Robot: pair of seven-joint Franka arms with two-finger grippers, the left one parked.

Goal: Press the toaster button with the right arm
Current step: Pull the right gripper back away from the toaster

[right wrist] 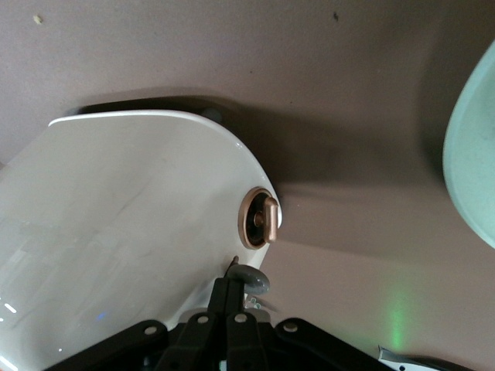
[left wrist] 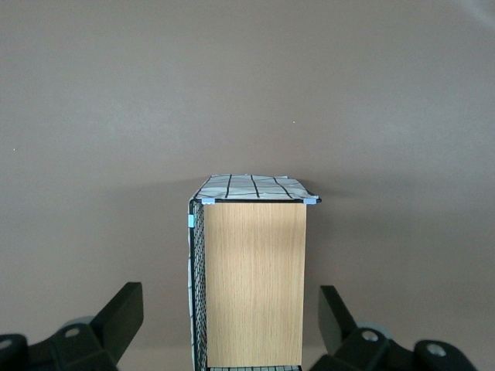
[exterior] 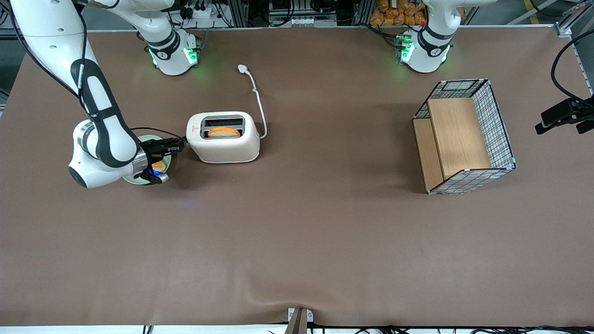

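With fingers pressed together, gripper (right wrist: 233,287) tips touch button (right wrist: 249,280) on toaster (exterior: 223,137); arm (exterior: 95,116) bent low.

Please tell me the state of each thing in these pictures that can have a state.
toaster: upright on the table, an orange-topped slice in its slot nearer the front camera, the other slot looks empty.
toaster button: gripper tip is right at it; cannot tell if pressed.
cord: plug lies loose on the table.
gripper: jaws shut, at the toaster's narrow end.
plate: under the gripper, holding something orange.
wire basket: lying on its side.
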